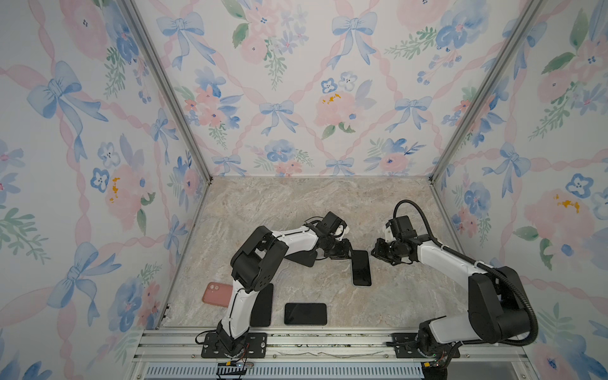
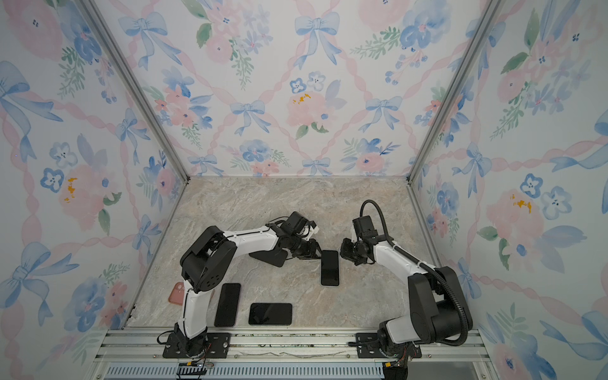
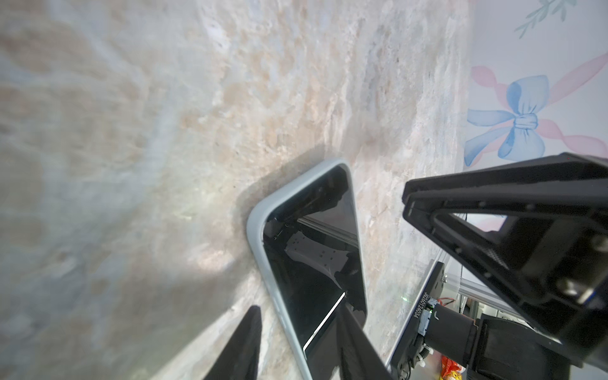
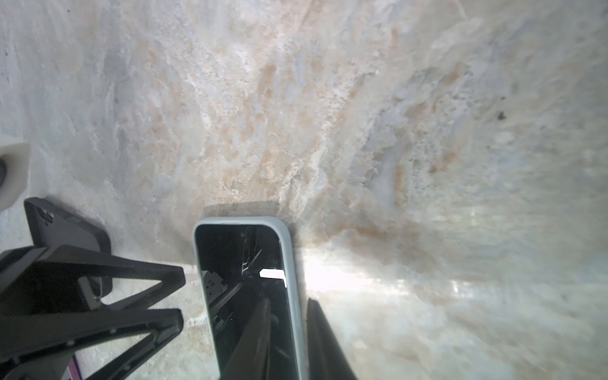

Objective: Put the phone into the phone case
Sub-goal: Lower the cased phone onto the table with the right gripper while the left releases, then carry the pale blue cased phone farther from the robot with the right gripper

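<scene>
Fingers of my left gripper [image 3: 299, 306] stand apart, both in the air above the table [image 3: 131, 164], by the back left corner of the pale grey case [image 3: 255, 223]. My right gripper [image 4: 289, 300] hovers just to the right of it, clear of the rim. Phone [image 1: 361, 268] lies screen-up inside that case, in the middle of the table, between both grippers.

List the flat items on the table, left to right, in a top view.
pink case → lengthwise black phone → sideways black phone → phone in grey case. The dark case overlaps, so it is left out.
</scene>
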Action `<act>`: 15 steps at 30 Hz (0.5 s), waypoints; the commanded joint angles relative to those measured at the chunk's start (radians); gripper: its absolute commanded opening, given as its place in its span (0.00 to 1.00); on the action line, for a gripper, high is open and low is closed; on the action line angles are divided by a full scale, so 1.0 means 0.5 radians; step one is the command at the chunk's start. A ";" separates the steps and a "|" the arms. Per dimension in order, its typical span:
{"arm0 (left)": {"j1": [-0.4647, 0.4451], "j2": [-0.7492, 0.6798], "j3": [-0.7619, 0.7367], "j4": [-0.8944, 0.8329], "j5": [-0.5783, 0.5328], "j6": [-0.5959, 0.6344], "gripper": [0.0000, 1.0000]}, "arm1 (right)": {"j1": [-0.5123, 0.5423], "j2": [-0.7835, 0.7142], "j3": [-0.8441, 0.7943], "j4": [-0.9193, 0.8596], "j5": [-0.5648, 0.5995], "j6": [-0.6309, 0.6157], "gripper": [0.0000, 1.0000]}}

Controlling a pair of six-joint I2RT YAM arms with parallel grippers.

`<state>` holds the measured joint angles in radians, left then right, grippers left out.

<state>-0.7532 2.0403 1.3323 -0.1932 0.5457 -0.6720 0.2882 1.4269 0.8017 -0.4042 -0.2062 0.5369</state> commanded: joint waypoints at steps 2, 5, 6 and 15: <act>-0.008 -0.188 -0.106 -0.081 -0.107 0.093 0.40 | 0.174 -0.097 0.059 -0.280 0.242 0.044 0.32; -0.005 -0.266 -0.173 -0.123 -0.151 0.141 0.41 | 0.270 -0.108 0.090 -0.363 0.323 0.063 0.38; -0.003 -0.285 -0.193 -0.132 -0.162 0.155 0.41 | 0.289 -0.110 0.096 -0.384 0.342 0.073 0.40; 0.042 -0.441 -0.372 -0.141 -0.229 0.224 0.42 | 0.520 -0.006 0.230 -0.558 0.537 0.254 0.60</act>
<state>-0.7448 1.8572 1.1671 -0.2420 0.4538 -0.5983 0.5228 1.3979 0.8730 -0.6109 0.0002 0.6147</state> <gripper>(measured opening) 0.417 0.592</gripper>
